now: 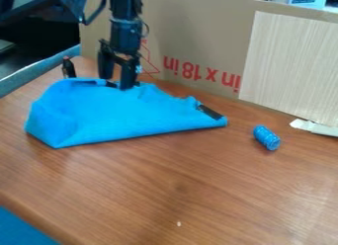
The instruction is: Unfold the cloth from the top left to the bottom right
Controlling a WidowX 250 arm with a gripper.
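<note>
Camera view, and the blue cloth (119,115) is seen at the left of the wooden table (198,189), spread wide but with folds left in it, its right end drawn to a narrow point. A black patch (210,111) is shown near that point, along the upper edge. Right above the cloth's far edge, the black gripper (117,83) is held pointing down, its two fingers parted, with cardboard to be seen between them; whether any fabric is touched by the tips cannot be told. Behind the cloth, at its far left, a small dark object with a red top (68,67) is stood upright. Out to the right, well apart from the cloth, a ribbed blue cylinder (267,138) is laid on its side on the wood. Farther right, by the panel's foot, a torn white strip (315,127) is found. The back is closed off by a cardboard sheet (191,31) marked with red print, and its right part is covered by a pale wood-grain panel (290,66).
</note>
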